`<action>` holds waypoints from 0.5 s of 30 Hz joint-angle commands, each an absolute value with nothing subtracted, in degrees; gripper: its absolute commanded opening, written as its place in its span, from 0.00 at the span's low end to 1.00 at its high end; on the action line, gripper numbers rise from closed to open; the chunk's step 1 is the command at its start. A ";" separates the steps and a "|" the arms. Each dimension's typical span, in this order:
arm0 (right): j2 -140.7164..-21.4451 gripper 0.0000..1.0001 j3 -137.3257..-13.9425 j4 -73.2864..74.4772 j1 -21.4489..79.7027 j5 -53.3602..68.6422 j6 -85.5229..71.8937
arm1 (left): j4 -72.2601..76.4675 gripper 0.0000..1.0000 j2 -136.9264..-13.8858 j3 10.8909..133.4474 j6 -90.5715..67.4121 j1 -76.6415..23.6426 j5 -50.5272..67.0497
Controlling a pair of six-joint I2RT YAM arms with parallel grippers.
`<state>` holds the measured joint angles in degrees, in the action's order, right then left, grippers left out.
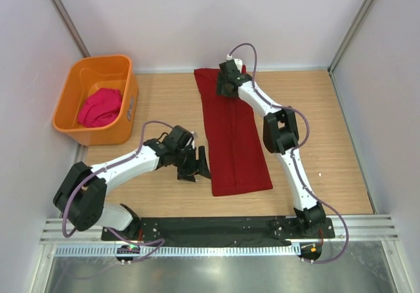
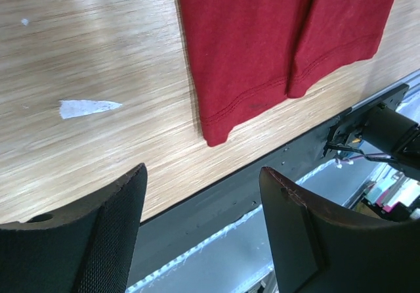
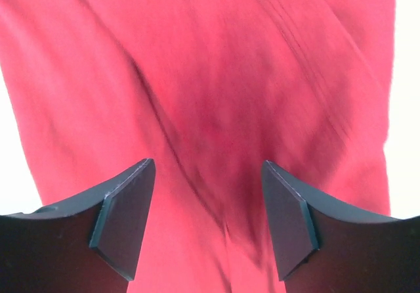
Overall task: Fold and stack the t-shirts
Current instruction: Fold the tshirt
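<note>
The dark crimson t-shirt (image 1: 231,135) lies on the table folded into a long strip, running from the back wall toward the front edge. Its near hem shows in the left wrist view (image 2: 262,50). My left gripper (image 1: 199,164) is open and empty, just left of the strip's near end, above the table's front edge (image 2: 203,194). My right gripper (image 1: 226,86) is open over the strip's far end, and the red cloth (image 3: 210,96) fills its view, blurred, between the fingers. The magenta-pink t-shirt (image 1: 100,106) lies crumpled in the orange tub (image 1: 79,126).
The orange tub stands at the back left by the wall. A black base rail (image 1: 216,226) runs along the table's near edge. White walls close in the back and sides. A small white mark (image 2: 88,108) is on the wood.
</note>
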<state>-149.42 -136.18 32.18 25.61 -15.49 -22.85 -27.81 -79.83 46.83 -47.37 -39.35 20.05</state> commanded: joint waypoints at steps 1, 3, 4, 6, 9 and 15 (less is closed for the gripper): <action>-133.99 0.75 -134.83 37.16 25.84 -14.85 -22.33 | -23.67 0.70 -81.47 47.47 -48.06 -39.20 24.16; -129.14 0.77 -130.46 41.21 25.75 -15.29 -21.54 | -20.76 0.68 -82.78 46.06 -49.56 -39.20 25.66; -123.98 0.77 -127.99 42.00 25.49 -14.51 -20.49 | -17.87 0.67 -83.31 45.71 -50.35 -39.20 26.97; -117.72 0.77 -117.85 42.54 25.05 -13.45 -19.78 | -15.22 0.64 -85.16 44.22 -52.81 -39.20 28.03; -105.59 0.76 -101.60 41.31 23.47 -7.84 -18.37 | -10.30 0.59 -86.66 42.63 -56.85 -39.20 29.35; -84.33 0.60 -68.63 36.39 16.71 5.09 -22.41 | -2.56 0.49 -90.17 38.41 -64.23 -40.16 28.13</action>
<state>-87.57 -81.87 37.10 19.42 -3.25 -20.97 -9.52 -89.34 39.29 -58.85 -39.62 27.07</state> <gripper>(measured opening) 0.624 0.496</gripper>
